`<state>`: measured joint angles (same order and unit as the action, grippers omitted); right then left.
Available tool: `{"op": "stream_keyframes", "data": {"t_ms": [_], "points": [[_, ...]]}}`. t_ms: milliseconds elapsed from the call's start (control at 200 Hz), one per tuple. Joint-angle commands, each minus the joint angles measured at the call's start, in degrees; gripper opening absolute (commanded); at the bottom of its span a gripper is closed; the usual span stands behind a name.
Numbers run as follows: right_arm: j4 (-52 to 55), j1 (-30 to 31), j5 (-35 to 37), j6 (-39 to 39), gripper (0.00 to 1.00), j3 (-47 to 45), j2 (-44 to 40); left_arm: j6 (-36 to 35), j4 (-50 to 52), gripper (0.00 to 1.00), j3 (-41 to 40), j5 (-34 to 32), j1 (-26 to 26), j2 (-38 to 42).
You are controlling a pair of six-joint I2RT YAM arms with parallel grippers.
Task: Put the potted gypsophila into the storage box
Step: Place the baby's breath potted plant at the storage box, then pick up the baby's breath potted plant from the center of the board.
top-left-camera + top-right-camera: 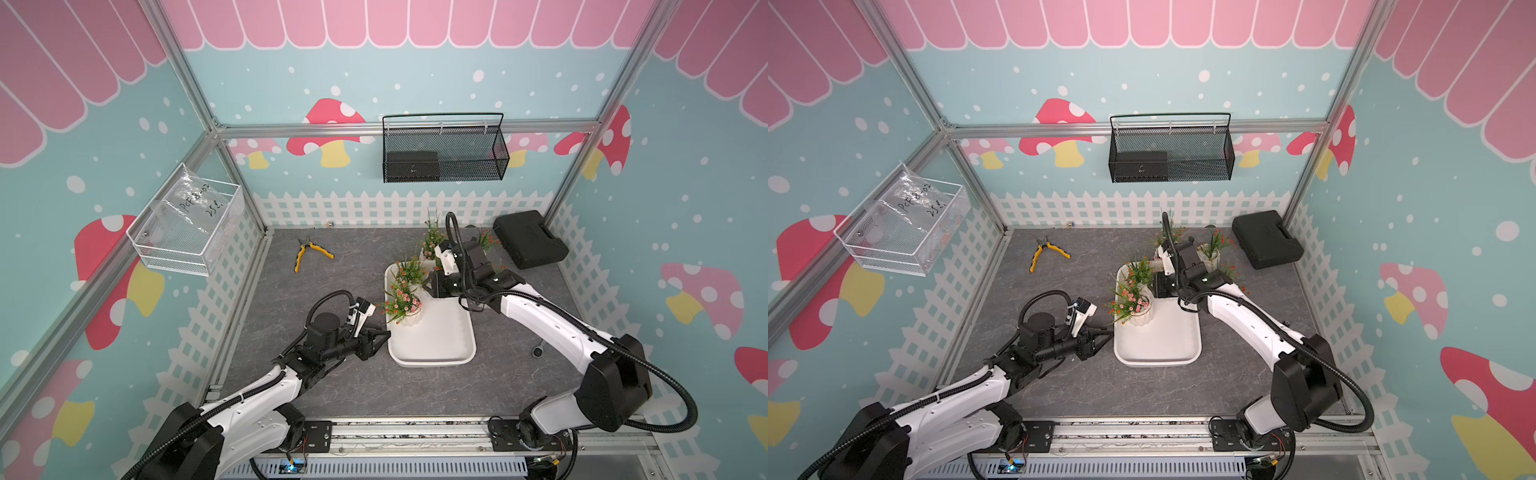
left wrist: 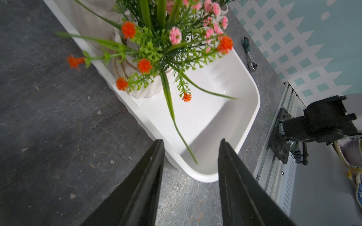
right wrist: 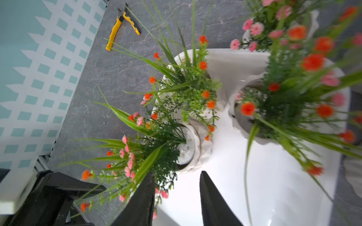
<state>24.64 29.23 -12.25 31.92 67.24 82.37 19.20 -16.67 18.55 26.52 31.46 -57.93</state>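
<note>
The storage box (image 1: 432, 361) is a shallow white tray mid-table. In both top views a potted gypsophila (image 1: 409, 316) stands at its left side, with another (image 1: 409, 272) behind it. The right wrist view shows three pots in the tray: (image 3: 188, 150), (image 3: 186, 88) and a blurred one (image 3: 246, 121). More pots (image 1: 431, 245) (image 1: 1210, 253) stand on the table behind the tray. My right gripper (image 3: 177, 174) hangs open over the tray's far end (image 1: 430, 286), nothing between its jaws. My left gripper (image 2: 192, 140) is open and empty at the tray's left rim (image 1: 384, 334).
Yellow pliers (image 1: 311, 251) lie at the back left. A black hard case (image 1: 530, 245) sits at the back right. A ratchet tool (image 2: 249, 56) lies right of the tray. A black mesh basket (image 1: 444, 153) hangs on the back wall, a white wire basket (image 1: 187, 232) on the left wall.
</note>
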Motion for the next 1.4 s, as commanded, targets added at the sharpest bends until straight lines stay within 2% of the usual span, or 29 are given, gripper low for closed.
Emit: {"op": "stream_keyframes", "data": {"t_ms": [0,205,470,771,901,1081,1231,1396], "points": [[2.4,-3.5,-2.9,-1.6,0.41,-2.8,-4.8,-0.9,-2.2,0.47,-0.6,-0.5,-0.4,1.1],[6.9,-12.0,-3.4,-3.5,0.42,-4.1,-10.6,0.5,-5.8,0.47,0.3,-0.8,0.5,0.7],[11.7,-22.9,1.4,-2.9,0.44,-6.6,-12.2,2.0,-10.1,0.46,4.9,-0.5,2.6,-5.5],[8.2,-34.5,-2.6,-5.2,0.44,-13.1,-14.9,-0.8,-7.1,0.44,12.8,1.4,5.2,-9.7],[5.8,-37.9,-4.0,-5.6,0.44,-15.6,-15.3,-1.1,-6.3,0.44,16.5,1.4,5.7,-11.3],[1.5,-42.1,-8.2,-5.4,0.42,-18.6,-14.4,-3.4,-1.4,0.44,24.2,3.2,5.7,-17.7],[-3.5,-43.0,-11.5,-4.8,0.39,-21.0,-12.1,-6.6,3.9,0.44,30.5,5.7,5.7,-22.9],[-6.4,-43.0,-13.7,-4.5,0.39,-21.5,-8.6,-6.6,3.3,0.44,32.8,7.7,5.7,-26.4]]}}
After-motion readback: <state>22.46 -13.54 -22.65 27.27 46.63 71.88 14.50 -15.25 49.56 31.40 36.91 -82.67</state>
